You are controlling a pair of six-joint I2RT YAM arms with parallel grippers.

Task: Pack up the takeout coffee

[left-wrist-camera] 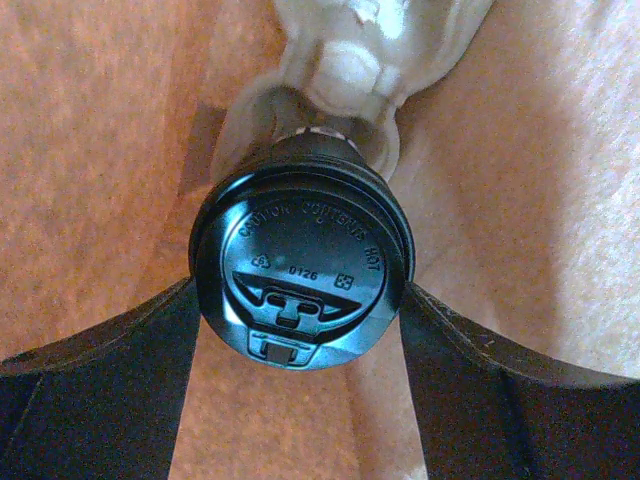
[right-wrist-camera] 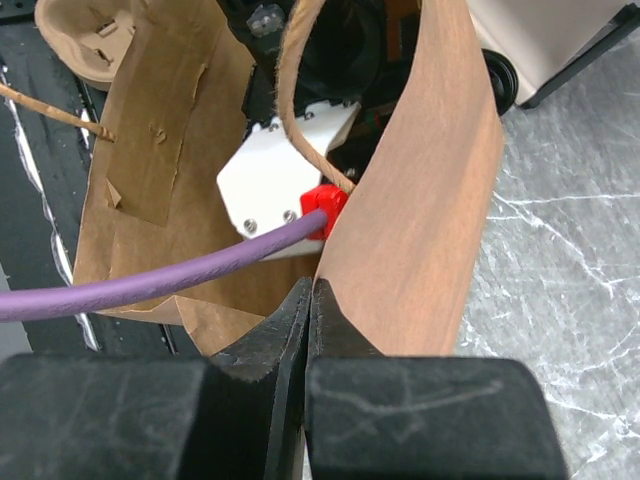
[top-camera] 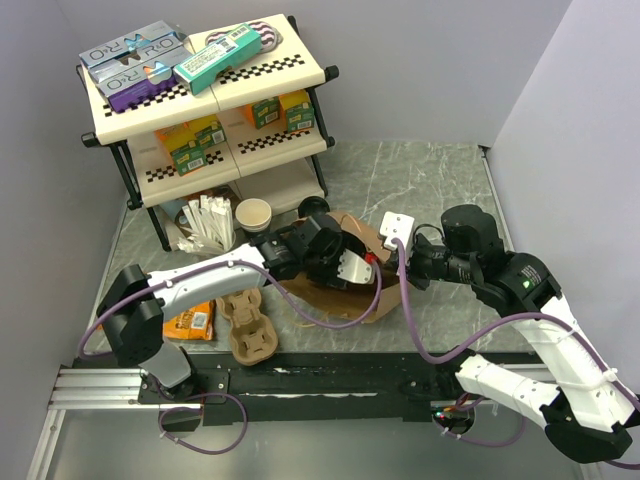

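Left end effector [left-wrist-camera: 300, 292]: grasping the takeout coffee, jaws spread wide with one black finger [left-wrist-camera: 110, 390] pressed against each side of the lid's rim.
Takeout coffee [left-wrist-camera: 300, 265]: squarely between the two fingers, seen from above in the left wrist view, so its round black lid fills the gap. The cup wall below is hidden.
Where the coffee is: inside the paper bag [left-wrist-camera: 90, 150], with brown paper on every side of it.
Behind the lid: a pale, translucent lump [left-wrist-camera: 350, 50] touches the far side of the cup. I cannot tell what it is.
Right end effector [right-wrist-camera: 311, 292]: clenched on the paper bag, its rim pinched between the closed fingers and one wall rising tilted from the grip.
Bag mouth: open, with the left arm's white wrist housing [right-wrist-camera: 275, 190] and a purple cable [right-wrist-camera: 150, 285] reaching into it.
Paper bag on the tabletop [top-camera: 430, 180]: lying between the two arms in the top view.
Pulp cup carrier [top-camera: 250, 325]: just left of the bag, near the front edge.
Cup of white sticks [top-camera: 208, 222]: further back, beside an empty paper cup [top-camera: 254, 213].
Shelf rack [top-camera: 300, 70]: at the back left, carrying boxes.
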